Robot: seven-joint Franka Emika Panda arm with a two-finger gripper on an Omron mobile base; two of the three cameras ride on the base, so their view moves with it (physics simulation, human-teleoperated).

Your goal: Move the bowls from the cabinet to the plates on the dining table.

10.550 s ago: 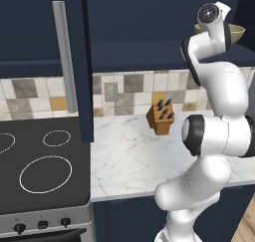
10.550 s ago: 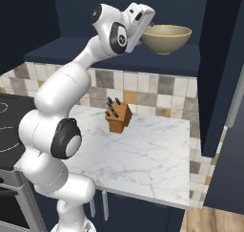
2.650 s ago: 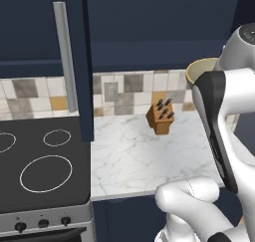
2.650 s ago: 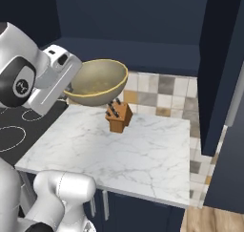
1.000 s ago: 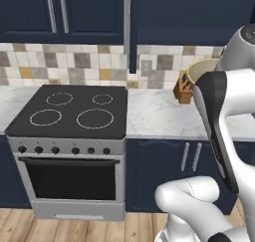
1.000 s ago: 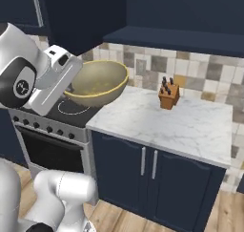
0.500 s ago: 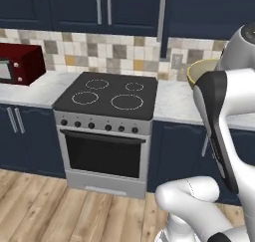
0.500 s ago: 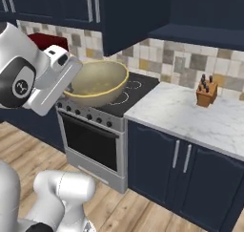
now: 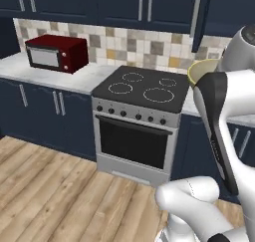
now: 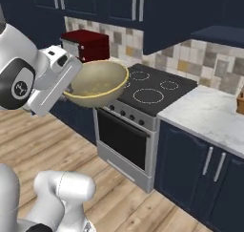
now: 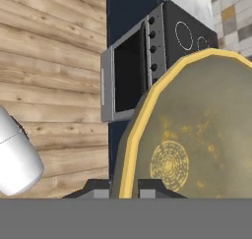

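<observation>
One beige-tan bowl (image 10: 97,83) with a speckled olive-yellow inside hangs in the air in front of the stove, held by its rim. My gripper (image 10: 71,90) is shut on that rim, at the bowl's left side in the right base view. In the hand view the bowl (image 11: 197,134) looms close on the right, its rim pinched by the gripper (image 11: 123,186). In the left base view the bowl's rim (image 9: 201,69) peeks out from behind my arm. The navy wall cabinet (image 9: 119,7) runs above the counter. The plates and the dining table are out of view.
A black-topped stove (image 9: 144,89) with an oven stands ahead, with a red microwave (image 9: 55,52) on the counter to its left. A marble counter (image 10: 209,114) with a knife block (image 10: 240,102) lies to the stove's right. Wooden floor (image 9: 45,186) spreads in front.
The whole scene has slid right in both base views, so the base has moved. The microwave and more floor have come into view. The bowl stays in the same grip.
</observation>
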